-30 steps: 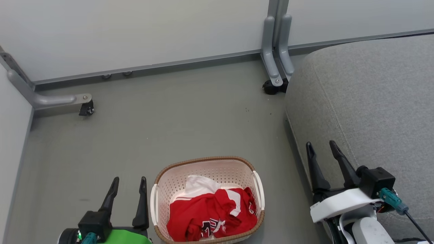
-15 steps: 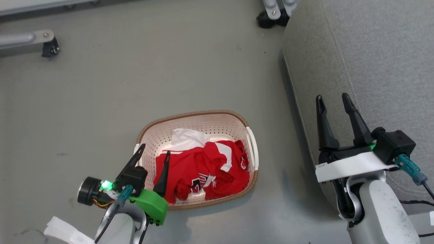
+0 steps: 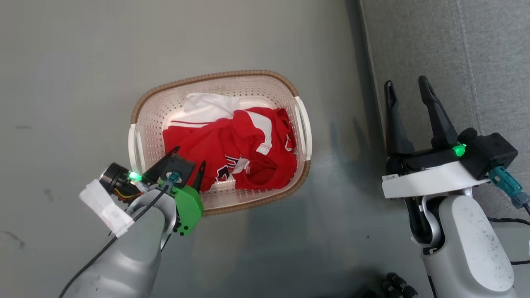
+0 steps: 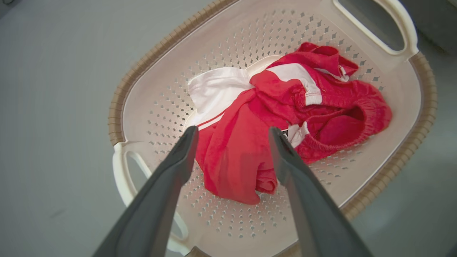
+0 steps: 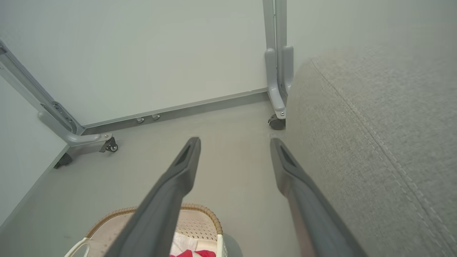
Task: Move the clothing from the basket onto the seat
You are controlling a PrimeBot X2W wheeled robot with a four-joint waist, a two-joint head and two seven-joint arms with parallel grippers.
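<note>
While crumpled red-and-white sports clothing (image 3: 248, 140) lies in the cream perforated plastic basket (image 3: 215, 75), the left gripper (image 3: 190, 155) hovers over it, fingers apart.

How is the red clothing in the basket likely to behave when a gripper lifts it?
Probably floppy: the clothing lies crumpled in folds, so it should sag from a pinch. Likely light, as thin fabric. The pieces overlap, so one may drag the other.

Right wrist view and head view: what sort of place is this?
Probably a partitioned test bay staged as a laundry corner, not a lived-in home: pale partition panels on castered metal feet, bare grey floor, a grey upholstered seat beside a basket of red clothing.
</note>
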